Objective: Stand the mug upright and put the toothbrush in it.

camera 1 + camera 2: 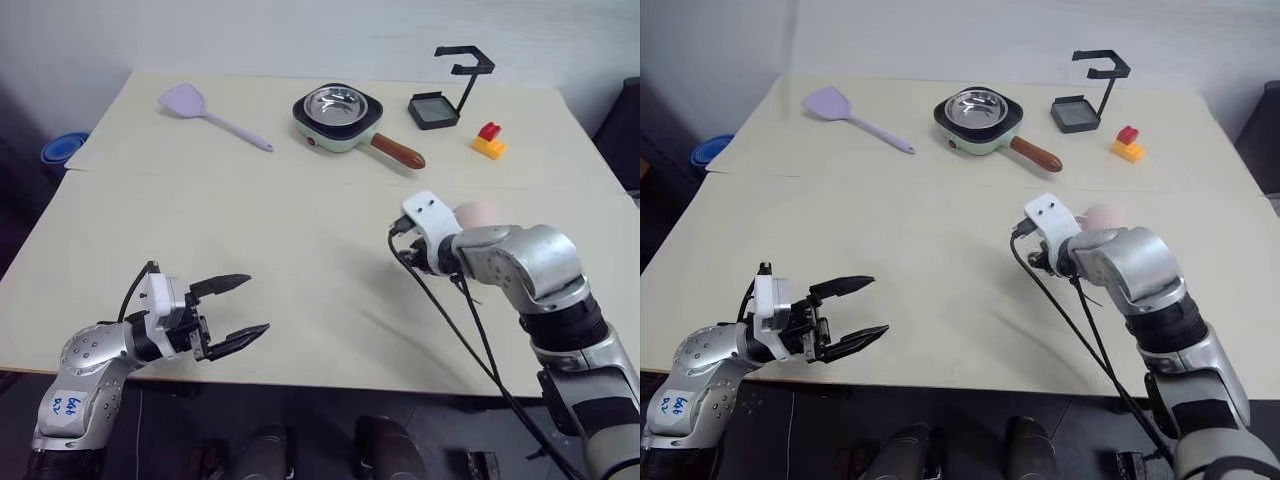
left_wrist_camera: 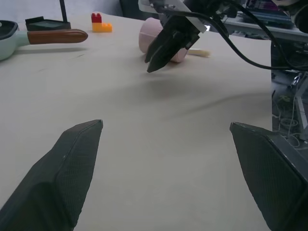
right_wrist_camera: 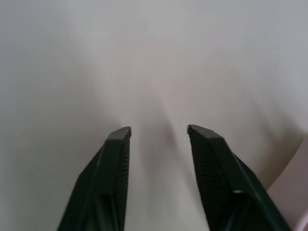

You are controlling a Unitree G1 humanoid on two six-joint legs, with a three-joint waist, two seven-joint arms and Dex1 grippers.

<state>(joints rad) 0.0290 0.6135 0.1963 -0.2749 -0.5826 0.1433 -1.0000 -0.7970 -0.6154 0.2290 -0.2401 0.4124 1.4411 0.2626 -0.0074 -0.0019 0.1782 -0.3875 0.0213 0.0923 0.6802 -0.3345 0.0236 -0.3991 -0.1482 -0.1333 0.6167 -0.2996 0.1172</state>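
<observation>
Head views: the mug [image 1: 480,212] is a pale pink shape on the tabletop [image 1: 300,260], mostly hidden behind the right gripper [image 2: 161,53]; whether it lies or stands I cannot tell from here. The left gripper [image 1: 232,312] hovers near the front edge, well apart from it, jaws spread and empty

Left wrist view: the mug appears to lie on its side, just behind the right gripper's dark jaws. The toothbrush [image 2: 198,52] lies flat beside it, one cream end showing

Right wrist view: the right jaws stand partly apart over bare tabletop with nothing between them, a pink edge at the corner

By my judgement nothing is done yet: the mug wants righting, then the toothbrush goes in
</observation>
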